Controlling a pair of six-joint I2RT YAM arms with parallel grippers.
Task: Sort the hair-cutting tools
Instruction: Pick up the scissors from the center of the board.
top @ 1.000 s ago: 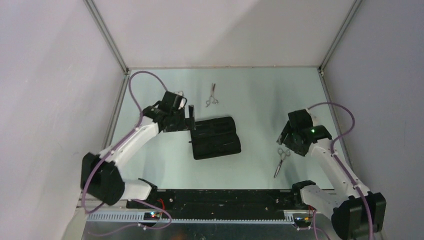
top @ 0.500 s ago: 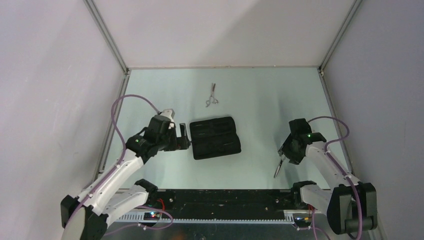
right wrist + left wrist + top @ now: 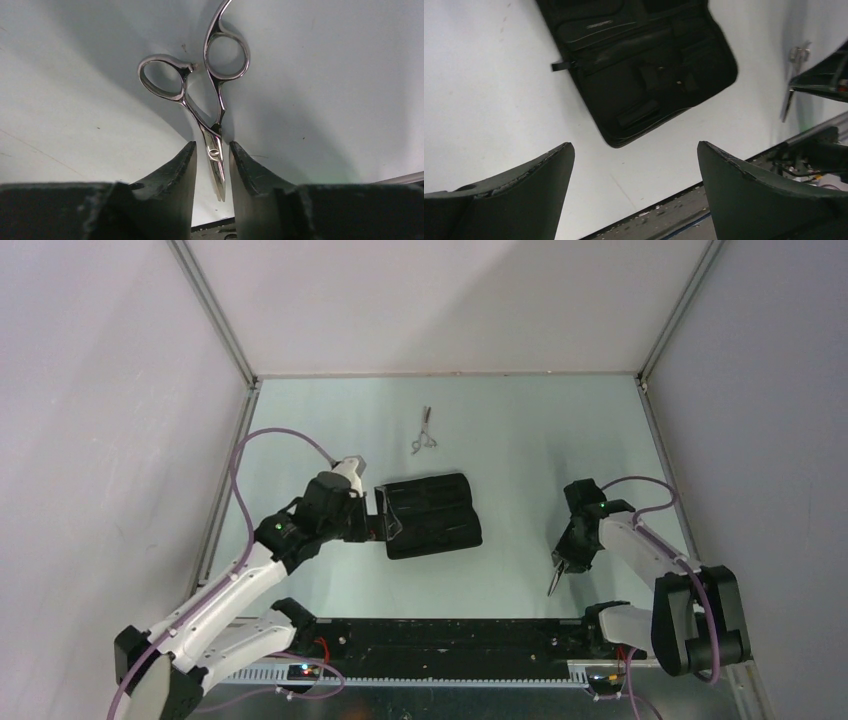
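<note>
One pair of silver scissors [image 3: 215, 100] lies flat on the table at the right, ring handles pointing away from my right wrist camera; its blade tip shows in the top view [image 3: 553, 582]. My right gripper [image 3: 212, 145] [image 3: 567, 558] is down over it. Its fingers stand close on either side of the pivot, with thin gaps showing. A second pair of scissors [image 3: 424, 431] lies at the back centre. My left gripper [image 3: 634, 145] [image 3: 380, 524] is wide open and empty at the left edge of the open black case [image 3: 432, 514] [image 3: 639, 65]. No comb can be made out.
The black rail [image 3: 440, 633] with both arm bases runs along the near table edge. The enclosure walls close in the left, back and right sides. The right arm and the near scissors also show at the right edge of the left wrist view [image 3: 791, 97].
My right gripper has come nearer and down over the near scissors, its fingers now on either side of them. My left arm drew back, then the gripper edged right to the case's left edge.
</note>
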